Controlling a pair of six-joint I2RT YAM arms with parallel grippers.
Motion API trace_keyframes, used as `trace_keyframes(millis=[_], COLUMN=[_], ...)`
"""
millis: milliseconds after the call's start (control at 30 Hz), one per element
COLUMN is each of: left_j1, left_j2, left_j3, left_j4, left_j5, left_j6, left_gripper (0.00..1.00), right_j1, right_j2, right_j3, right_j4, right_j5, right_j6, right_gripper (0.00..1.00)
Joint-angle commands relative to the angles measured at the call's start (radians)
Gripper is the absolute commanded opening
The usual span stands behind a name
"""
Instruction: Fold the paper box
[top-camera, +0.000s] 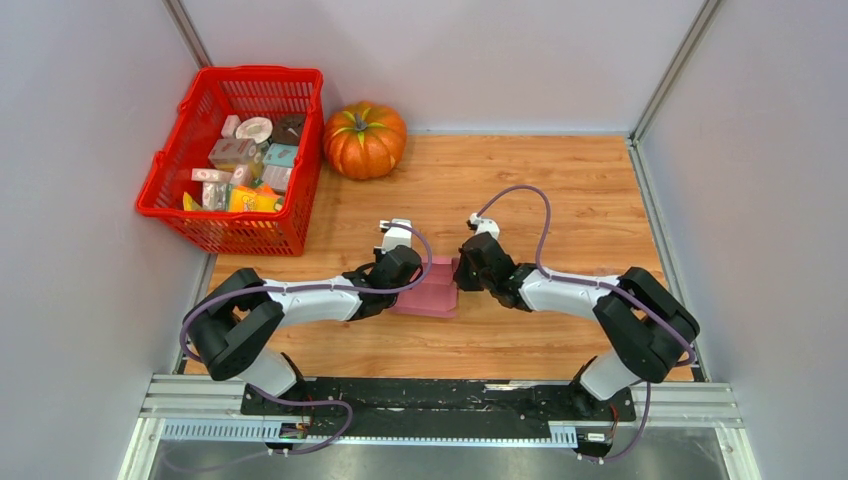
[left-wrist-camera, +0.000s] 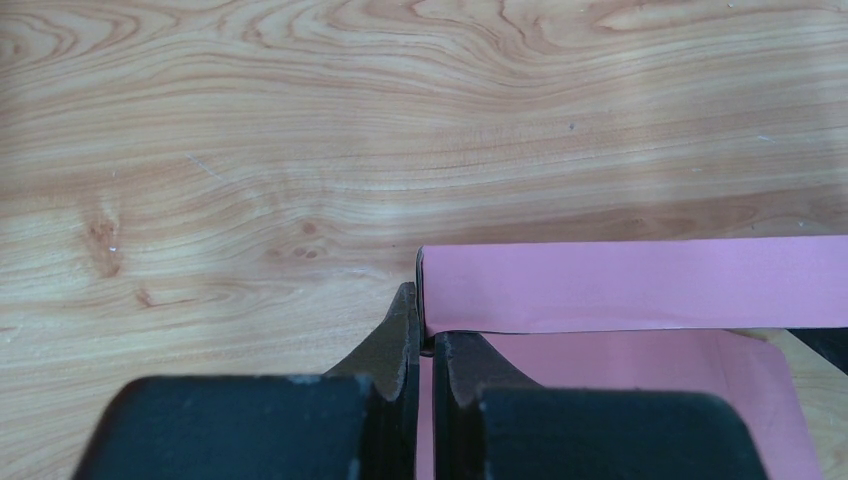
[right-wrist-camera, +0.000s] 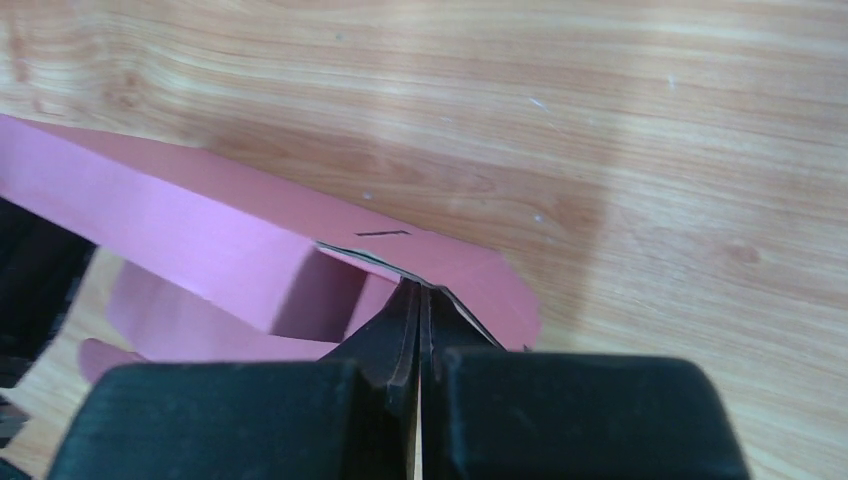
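Seen from overhead, my left pincer (top-camera: 408, 275) and my right pincer (top-camera: 466, 272) faced each other across the paper box (top-camera: 432, 293). The box lay on the table (top-camera: 560, 200) between them, one end at each pincer. That view hid my fingertips behind my own wrists.

My left wrist camera showed what the overhead one could not. The left fingers were drawn almost together on the corner of a raised pink wall, with the thin card pinched between them. The wall ran off to the right of the tips, and a flat pink panel lay below it.

My right wrist camera showed the other pair closed tight, tips against the edge of a rounded flap at the box's end, with an upright wall slanting away to the left of the tips.

Only the overhead view took in the room. The tabletop was pale wood grain, with grey walls (top-camera: 450, 60) on three sides. A red basket (top-camera: 250, 72) of small packages stood far beyond my left pincer, and an orange pumpkin (top-camera: 365, 140) sat just beside it.
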Motion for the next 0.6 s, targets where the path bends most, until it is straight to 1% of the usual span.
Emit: trace_keyframes(millis=[0, 100, 367, 467, 500, 567], left_j1=[-0.001, -0.001, -0.001, -0.001, -0.001, -0.001], left_j2=[-0.013, -0.021, -0.024, -0.015, -0.013, -0.012], left_j3=[-0.002, -0.005, -0.013, -0.015, -0.013, -0.015], left_j4=[-0.010, -0.014, -0.013, -0.011, -0.011, -0.014], left_j5=[0.014, 0.014, 0.014, 0.017, 0.014, 0.011], left_j6=[-0.015, -0.013, -0.021, -0.025, -0.025, -0.025], left_gripper=[0.00, 0.00, 0.00, 0.00, 0.00, 0.00], right_j1=[0.008, 0.008, 0.008, 0.007, 0.005, 0.003], right_j2=[-0.026, 0.014, 0.098, 0.115, 0.096, 0.053], right_j3=[0.002, 0.017, 0.015, 0.014, 0.009, 0.011], right_j4=[0.128, 0.132, 0.209, 0.194, 0.186, 0.111], right_j5=[-0.045, -0.053, -0.100, -0.094, -0.097, -0.080], right_j6=[0.026, 0.028, 0.040, 0.036, 0.033, 0.014], right_gripper=[0.00, 0.00, 0.00, 0.00, 0.00, 0.01])
